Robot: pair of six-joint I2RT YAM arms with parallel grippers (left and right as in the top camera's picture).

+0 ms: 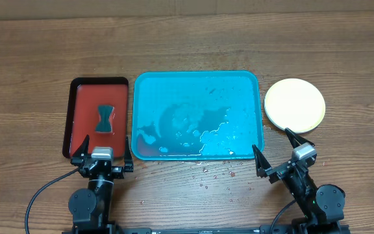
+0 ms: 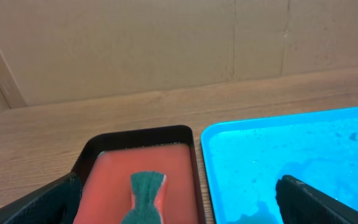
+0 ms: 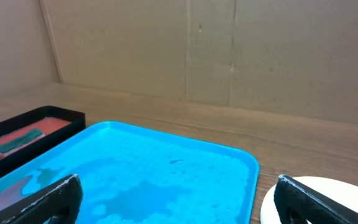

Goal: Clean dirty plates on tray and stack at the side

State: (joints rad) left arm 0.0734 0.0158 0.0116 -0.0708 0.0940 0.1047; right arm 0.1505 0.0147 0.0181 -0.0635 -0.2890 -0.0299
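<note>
wet turquoise tray (image 1: 197, 74) at frame centre, water pooled toward its lower edge. plates (image 1: 295, 104) stacked on the tabletop (image 1: 31, 65) at right, just beside the tray, yellow-green rim showing. left fingers (image 1: 128, 159) spread wide at lower left, near red tray (image 1: 83, 97) holding dark sponge (image 1: 104, 117). right fingers (image 1: 260, 164) spread wide at lower right, empty.
</note>
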